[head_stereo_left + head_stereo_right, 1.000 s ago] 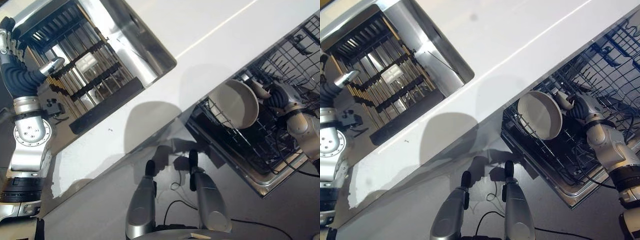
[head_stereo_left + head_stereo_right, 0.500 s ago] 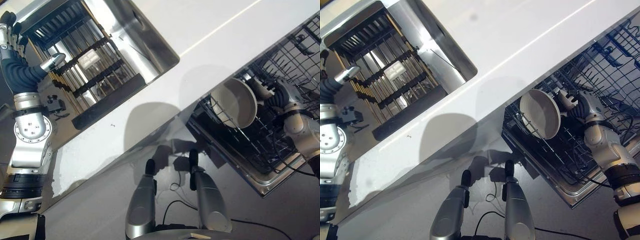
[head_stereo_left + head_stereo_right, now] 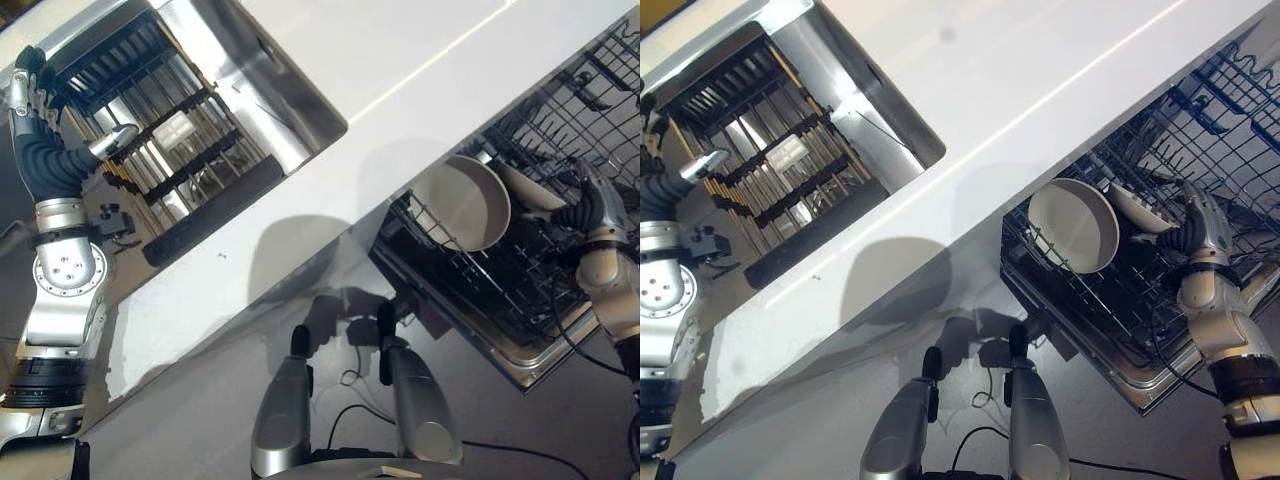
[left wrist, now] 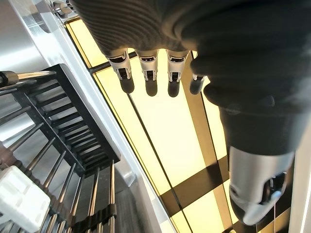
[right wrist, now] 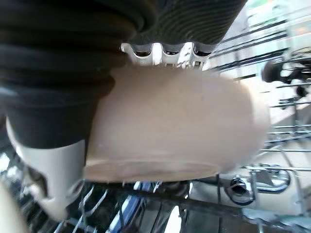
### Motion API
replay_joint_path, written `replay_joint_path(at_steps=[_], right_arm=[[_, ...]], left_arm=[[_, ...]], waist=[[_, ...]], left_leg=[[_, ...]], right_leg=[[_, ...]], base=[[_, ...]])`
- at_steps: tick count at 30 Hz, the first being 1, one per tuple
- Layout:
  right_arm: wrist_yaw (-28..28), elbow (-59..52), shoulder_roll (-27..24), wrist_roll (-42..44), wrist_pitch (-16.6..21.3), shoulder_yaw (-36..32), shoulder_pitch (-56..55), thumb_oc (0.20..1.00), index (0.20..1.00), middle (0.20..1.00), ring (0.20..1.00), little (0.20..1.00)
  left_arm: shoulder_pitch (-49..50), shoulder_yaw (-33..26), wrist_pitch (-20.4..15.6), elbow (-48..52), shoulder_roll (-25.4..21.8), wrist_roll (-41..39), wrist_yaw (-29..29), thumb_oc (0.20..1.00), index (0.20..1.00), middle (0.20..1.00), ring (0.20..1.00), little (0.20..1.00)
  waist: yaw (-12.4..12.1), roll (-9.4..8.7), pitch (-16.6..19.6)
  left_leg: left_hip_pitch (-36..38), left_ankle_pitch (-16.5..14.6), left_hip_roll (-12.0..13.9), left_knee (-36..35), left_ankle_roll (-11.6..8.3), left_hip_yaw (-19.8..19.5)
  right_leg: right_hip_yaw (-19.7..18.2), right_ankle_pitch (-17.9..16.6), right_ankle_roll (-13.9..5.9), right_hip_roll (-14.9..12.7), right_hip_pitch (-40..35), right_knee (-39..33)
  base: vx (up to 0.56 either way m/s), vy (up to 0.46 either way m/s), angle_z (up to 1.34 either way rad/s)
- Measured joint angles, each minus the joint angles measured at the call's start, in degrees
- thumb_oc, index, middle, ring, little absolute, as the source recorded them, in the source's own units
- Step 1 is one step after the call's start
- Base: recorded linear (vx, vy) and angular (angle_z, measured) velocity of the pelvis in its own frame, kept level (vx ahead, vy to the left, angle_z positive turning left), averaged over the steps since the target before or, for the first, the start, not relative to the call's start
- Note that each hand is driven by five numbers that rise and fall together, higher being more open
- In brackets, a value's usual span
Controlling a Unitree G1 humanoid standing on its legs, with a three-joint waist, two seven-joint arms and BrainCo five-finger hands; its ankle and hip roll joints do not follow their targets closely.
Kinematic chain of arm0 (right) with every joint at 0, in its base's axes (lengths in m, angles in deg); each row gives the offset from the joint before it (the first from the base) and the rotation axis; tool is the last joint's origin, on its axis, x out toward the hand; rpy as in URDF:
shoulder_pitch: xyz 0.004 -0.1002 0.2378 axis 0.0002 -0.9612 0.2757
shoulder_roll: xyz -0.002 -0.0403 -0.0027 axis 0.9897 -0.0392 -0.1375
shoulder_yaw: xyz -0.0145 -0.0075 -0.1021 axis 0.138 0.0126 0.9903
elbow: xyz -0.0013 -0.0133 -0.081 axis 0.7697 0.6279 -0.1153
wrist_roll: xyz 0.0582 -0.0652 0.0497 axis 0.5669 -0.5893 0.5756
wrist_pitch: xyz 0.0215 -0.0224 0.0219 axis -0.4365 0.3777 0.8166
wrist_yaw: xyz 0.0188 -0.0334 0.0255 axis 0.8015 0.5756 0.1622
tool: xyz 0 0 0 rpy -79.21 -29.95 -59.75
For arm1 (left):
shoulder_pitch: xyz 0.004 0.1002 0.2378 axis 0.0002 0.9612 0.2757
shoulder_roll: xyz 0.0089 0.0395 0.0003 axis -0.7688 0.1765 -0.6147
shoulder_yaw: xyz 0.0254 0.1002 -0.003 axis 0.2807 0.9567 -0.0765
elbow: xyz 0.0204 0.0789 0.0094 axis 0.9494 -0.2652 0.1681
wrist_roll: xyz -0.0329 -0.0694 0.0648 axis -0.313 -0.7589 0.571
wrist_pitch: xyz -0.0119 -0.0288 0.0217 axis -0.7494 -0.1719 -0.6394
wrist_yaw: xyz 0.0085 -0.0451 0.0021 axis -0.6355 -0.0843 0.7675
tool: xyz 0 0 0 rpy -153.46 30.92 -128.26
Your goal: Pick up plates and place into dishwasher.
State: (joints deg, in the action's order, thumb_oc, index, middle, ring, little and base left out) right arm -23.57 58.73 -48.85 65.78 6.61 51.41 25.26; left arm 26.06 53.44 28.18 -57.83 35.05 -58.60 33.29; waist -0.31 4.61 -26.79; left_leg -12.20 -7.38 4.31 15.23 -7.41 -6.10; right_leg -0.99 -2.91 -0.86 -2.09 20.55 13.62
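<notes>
Standing on edge in the dark wire dishwasher rack (image 3: pixel 1240 170), the round cream ceramic plate (image 3: pixel 1074 226) leans among the tines near the rack's front corner, its face turned toward the white worktop (image 3: pixel 1040 70). Just beside it, toward the right robot hand (image 3: pixel 1202 222), lies a second cream dish (image 3: pixel 1138 211), shallower and tilted; the right wrist view shows a cream ceramic surface (image 5: pixel 180 126) lying against the palm with the fingers (image 5: pixel 165 52) reaching over its far edge and the thumb below it, but the right robot hand has spread its fingers and is judged to be letting go of this second dish. The step in hand appears to be seating this dish in a slot next to the standing plate. To do it well, the dish should rest upright, its rim aligned between two tines clear of the first plate, with the wire bearing its weight as the fingers let go; a skewed withdrawal risks knocking the standing plate over. The left robot hand (image 3: pixel 30 95) hangs idle with fingers straight and relaxed beside the steel sink basin holding a black drying rack (image 3: pixel 190 160), well apart from the dishwasher, with a small white block (image 4: pixel 22 204) resting on the bars.
</notes>
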Motion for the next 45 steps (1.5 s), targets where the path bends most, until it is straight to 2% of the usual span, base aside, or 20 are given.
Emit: replay_joint_path(at_steps=[3,13,23,25,28,31,35,39,41,45], right_arm=[[-0.4,-3.9,0.0,-2.1,-0.1,-1.0,-1.2,1.0,1.0,1.0,1.0,1.0],[-1.7,-19.0,2.0,-2.1,-0.4,-11.1,-6.5,1.0,1.0,1.0,1.0,1.0],[-5.2,-23.4,6.0,-0.5,1.4,-13.9,-12.1,1.0,1.0,1.0,1.0,1.0],[-6.9,-23.4,8.0,2.6,2.1,-13.9,-13.5,1.0,1.0,1.0,1.0,1.0],[-10.7,-23.4,12.3,9.6,5.2,-13.9,-14.3,1.0,1.0,1.0,1.0,1.0],[-14.4,-22.9,15.9,13.7,6.9,-13.5,-15.1,1.0,1.0,1.0,1.0,1.0],[-21.0,-19.4,18.1,14.7,8.6,-13.1,-15.8,1.0,1.0,1.0,1.0,1.0],[-26.9,-15.5,20.9,15.5,9.7,-13.0,-15.9,1.0,1.0,1.0,1.0,1.0],[-28.8,-15.2,20.7,15.5,9.8,-13.0,-15.9,1.0,1.0,1.0,1.0,1.0],[-32.2,-13.6,20.5,16.2,10.7,-12.9,-14.8,1.0,1.0,1.0,1.0,1.0]], left_arm=[[0.2,-0.9,0.1,0.5,0.4,0.0,0.0,1.0,1.0,1.0,1.0,1.0],[4.6,-5.2,0.5,4.6,5.6,0.0,1.4,1.0,1.0,1.0,1.0,1.0],[9.1,-7.3,0.4,4.7,9.9,0.3,4.0,1.0,1.0,1.0,1.0,1.0],[9.3,-7.3,0.4,4.7,11.1,0.3,4.5,1.0,1.0,1.0,1.0,1.0],[10.2,-7.2,0.3,4.7,11.6,0.4,4.5,1.0,1.0,1.0,1.0,1.0],[10.7,-6.5,-0.2,4.6,14.2,0.4,4.5,1.0,1.0,1.0,1.0,1.0],[11.5,-5.4,-0.9,4.5,15.3,0.4,4.3,1.0,1.0,1.0,1.0,1.0],[12.5,-4.0,-1.5,4.5,15.4,0.3,4.1,1.0,1.0,1.0,1.0,1.0],[12.7,-3.2,-1.5,4.5,15.4,0.2,3.6,1.0,1.0,1.0,1.0,1.0],[12.7,0.6,-1.6,4.0,16.3,0.0,2.7,1.0,1.0,1.0,1.0,1.0]], waist=[[1.1,0.04,0.0],[1.3,0.9,0.8],[2.6,3.18,3.6],[2.8,3.51,4.1],[3.4,3.8,4.7],[4.3,5.03,5.6],[4.5,6.82,6.8],[5.8,7.35,7.1],[6.2,7.89,6.9],[7.3,10.21,6.1]], left_leg=[[0.9,0.1,0.0,-0.7,0.15,0.4],[4.0,0.1,0.4,-2.4,0.28,1.4],[6.2,0.7,-0.2,-4.9,0.88,2.8],[7.2,0.7,-0.3,-5.5,1.0,3.1],[7.7,0.9,-1.0,-5.9,1.39,4.5],[7.6,0.9,-2.2,-6.0,2.27,5.4],[7.7,0.6,-3.8,-5.7,3.61,7.5],[8.6,0.3,-5.6,-5.6,4.79,9.1],[8.9,0.1,-6.2,-5.4,5.41,9.5],[9.5,-0.5,-8.1,-4.5,6.88,11.3]], right_leg=[[-0.3,0.0,-0.08,0.0,-0.6,-0.2],[-0.9,0.8,-0.28,0.2,-2.4,-0.1],[-1.8,1.3,-0.69,-0.4,-2.9,0.1],[-2.1,1.5,-0.82,-0.5,-3.4,0.1],[-2.9,2.4,-1.27,-1.2,-2.4,1.0],[-3.3,2.8,-1.88,-2.4,-1.7,1.7],[-4.4,2.2,-3.08,-4.2,-0.7,1.8],[-6.0,2.1,-4.28,-5.4,-1.0,1.6],[-6.5,1.6,-4.97,-6.3,-0.9,1.5],[-8.0,0.8,-6.36,-7.9,-1.2,0.7]], base=[[-0.01,0.062,-0.04],[0.0,0.058,-0.04],[0.01,0.131,-0.04],[-0.02,0.164,-0.1],[-0.05,0.199,-0.16],[-0.05,0.256,-0.1],[-0.03,0.22,-0.23],[0.01,0.208,-0.15],[0.01,0.206,-0.22],[0.0,0.186,-0.2]])
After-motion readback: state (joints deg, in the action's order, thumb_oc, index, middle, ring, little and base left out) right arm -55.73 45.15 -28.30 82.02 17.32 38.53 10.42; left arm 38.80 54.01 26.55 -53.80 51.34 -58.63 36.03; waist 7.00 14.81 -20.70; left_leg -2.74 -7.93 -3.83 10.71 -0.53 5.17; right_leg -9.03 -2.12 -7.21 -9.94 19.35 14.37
